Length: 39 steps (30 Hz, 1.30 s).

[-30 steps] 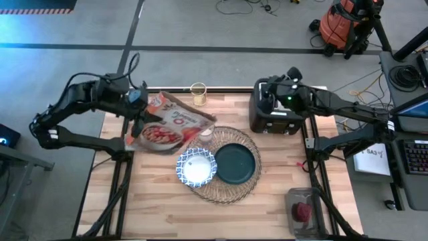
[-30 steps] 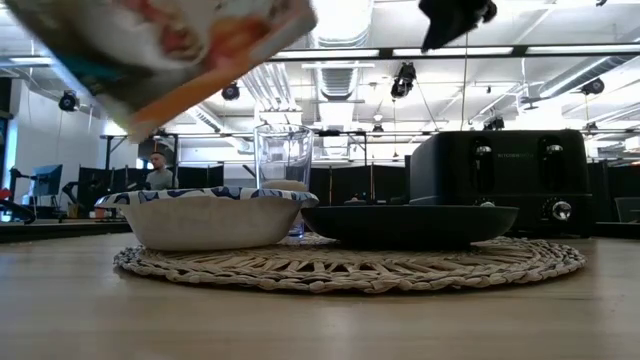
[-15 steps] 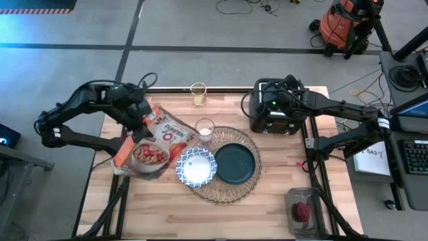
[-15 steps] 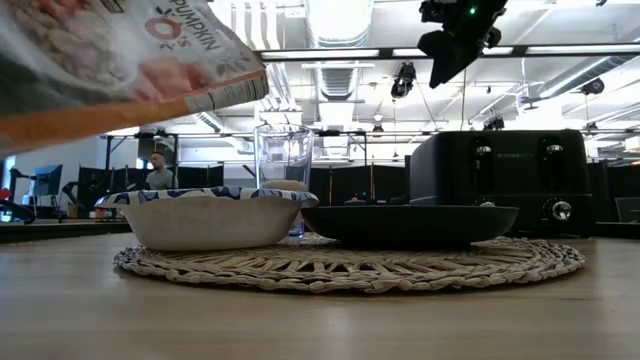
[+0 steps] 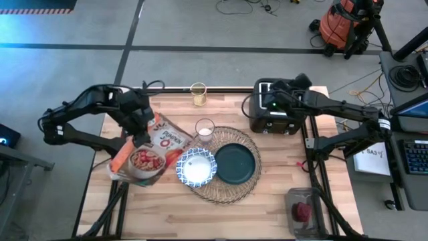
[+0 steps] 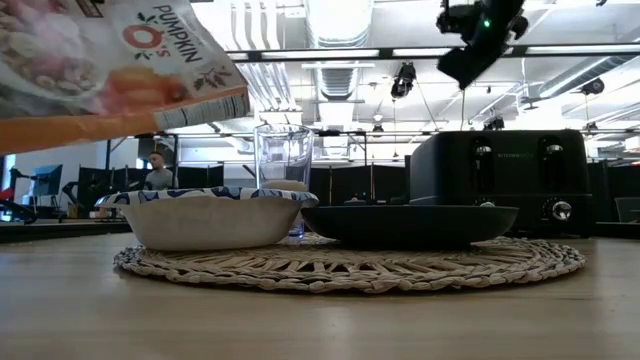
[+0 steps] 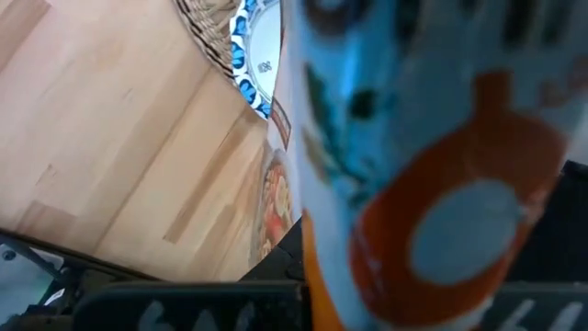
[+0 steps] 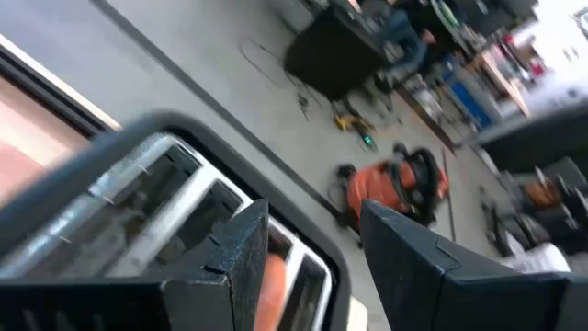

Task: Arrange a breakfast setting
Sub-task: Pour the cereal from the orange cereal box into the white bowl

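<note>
Blue-and-white patterned bowl [image 5: 196, 167], dark teal plate [image 5: 235, 163], clear glass [image 5: 204, 129] sat on round tan woven placemat [image 5: 251, 144]. Left gripper [image 5: 142, 124] gripped red-and-white cereal bag [image 5: 148, 152]; right gripper [image 8: 310, 241] spread above black four-slot toaster [image 5: 274, 118]. Bagel, fruit, spoon apparently pending.

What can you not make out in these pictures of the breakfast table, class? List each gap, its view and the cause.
- Left pincer's fingers: the cereal bag covers them in the high view and fills half the left wrist view.
- Bowl and plate contents: the low view sees only their sides.
- Toaster slots: blurred in the right wrist view, so the orange thing between the right pincer fingers is unclear.
- Red fruit: too small, high view.
</note>
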Available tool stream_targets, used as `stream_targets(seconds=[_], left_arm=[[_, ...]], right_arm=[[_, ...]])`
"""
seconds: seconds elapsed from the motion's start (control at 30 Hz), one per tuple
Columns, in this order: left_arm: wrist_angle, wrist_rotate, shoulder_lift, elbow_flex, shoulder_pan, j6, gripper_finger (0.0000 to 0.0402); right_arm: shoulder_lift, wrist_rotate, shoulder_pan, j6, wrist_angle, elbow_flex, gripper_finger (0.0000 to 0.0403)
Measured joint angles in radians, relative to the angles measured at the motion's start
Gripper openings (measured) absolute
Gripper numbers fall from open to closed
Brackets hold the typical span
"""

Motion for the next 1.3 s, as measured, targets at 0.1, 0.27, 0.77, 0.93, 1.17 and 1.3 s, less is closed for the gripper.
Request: stream_targets(seconds=[0.1,0.27,0.77,0.93,1.17,1.3], left_arm=[[-0.005,0.0,-0.006,0.0,-0.026,0.003,0.0],[-0.016,0.001,-0.023,0.0,-0.059,0.003,0.0],[-0.016,0.018,-0.029,0.0,-0.074,0.072,0.0],[-0.016,0.084,-0.024,0.0,-0.074,0.04,0.0],[-0.015,0.174,-0.003,-0.001,-0.075,0.014,0.0],[-0.015,0.188,0.038,-0.001,-0.074,-0.011,0.0]], right_arm=[[-0.008,0.003,-0.023,0.059,-0.037,-0.041,0.0164],[-0.056,0.001,-0.053,0.082,-0.03,-0.14,0.0164],[-0.413,-0.82,-0.058,-0.24,0.857,-0.617,0.0161],[-0.456,-0.915,-0.058,-0.229,0.979,-0.741,0.0161],[-0.465,-0.914,-0.058,-0.146,1.007,-0.837,0.0156],[-0.467,-0.914,-0.058,-0.111,0.985,-0.858,0.0157]])
